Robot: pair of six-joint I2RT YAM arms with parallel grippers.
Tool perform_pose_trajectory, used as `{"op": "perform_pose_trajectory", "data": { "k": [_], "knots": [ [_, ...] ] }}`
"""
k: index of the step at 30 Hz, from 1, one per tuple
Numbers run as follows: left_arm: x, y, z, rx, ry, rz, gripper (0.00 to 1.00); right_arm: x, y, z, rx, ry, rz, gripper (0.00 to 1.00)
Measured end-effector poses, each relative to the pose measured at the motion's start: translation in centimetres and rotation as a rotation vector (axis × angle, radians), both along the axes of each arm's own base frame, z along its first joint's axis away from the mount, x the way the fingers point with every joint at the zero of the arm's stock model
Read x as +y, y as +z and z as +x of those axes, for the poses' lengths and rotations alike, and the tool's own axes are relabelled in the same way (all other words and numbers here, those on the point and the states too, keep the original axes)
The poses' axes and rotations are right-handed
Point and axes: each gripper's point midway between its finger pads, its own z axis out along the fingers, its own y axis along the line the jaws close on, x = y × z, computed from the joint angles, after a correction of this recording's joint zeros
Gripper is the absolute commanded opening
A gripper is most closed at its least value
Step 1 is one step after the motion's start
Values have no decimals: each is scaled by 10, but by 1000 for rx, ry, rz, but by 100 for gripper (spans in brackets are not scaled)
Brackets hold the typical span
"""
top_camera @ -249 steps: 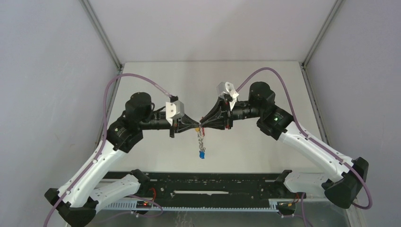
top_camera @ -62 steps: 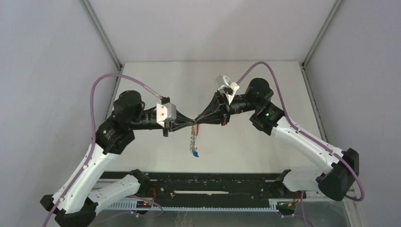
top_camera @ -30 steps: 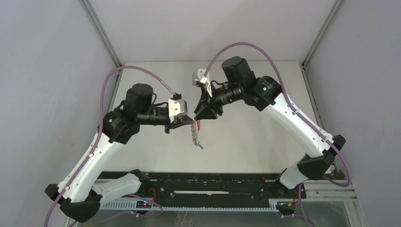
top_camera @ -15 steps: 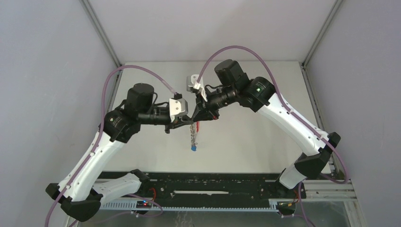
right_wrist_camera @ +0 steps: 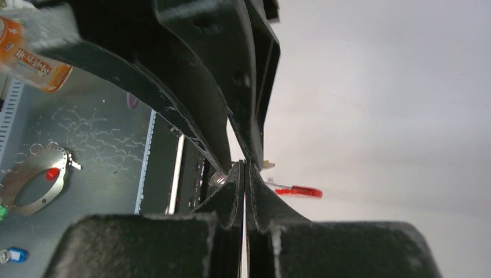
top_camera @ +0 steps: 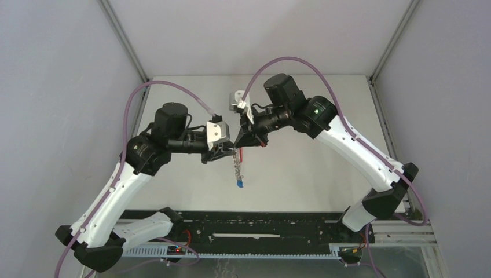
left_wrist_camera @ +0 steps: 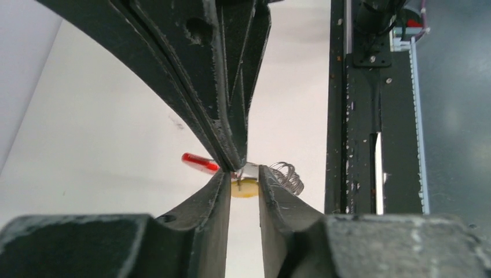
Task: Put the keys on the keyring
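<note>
Left pincer: fingers slightly apart, tip to tip with right pincer, loose around top of keyring. Keyring clear of table, long axis straight down from right pincer: yellow key between left fingers, red tag beside, blue key lowest.

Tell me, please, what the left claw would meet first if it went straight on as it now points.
Probably the right claw, whose shut tips sit right ahead of the left claw, almost touching it; depth is hard to judge.
</note>
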Motion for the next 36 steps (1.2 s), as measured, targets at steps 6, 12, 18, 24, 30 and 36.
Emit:
{"op": "perform_pose_trajectory", "data": {
  "k": [6, 12, 18, 24, 30, 36],
  "knots": [
    [2, 9, -6, -33, -10, -24, 36, -18, -7, 10, 71, -100, 120, 0],
    [6, 19, -13, -86, -30, -48, 44, -26, 9, 6, 119, -129, 280, 0],
    [3, 28, -6, -138, -29, -69, 40, -19, 22, -1, 143, -84, 396, 0],
    [1, 36, -1, -196, -34, -87, 35, -15, 18, -4, 177, -76, 445, 0],
    [4, 28, -3, -236, -40, -79, 28, -13, 32, -8, 166, -48, 495, 0],
    [5, 27, -3, -265, -52, -69, 15, -12, 39, -11, 164, -35, 516, 0]
  ]
}}
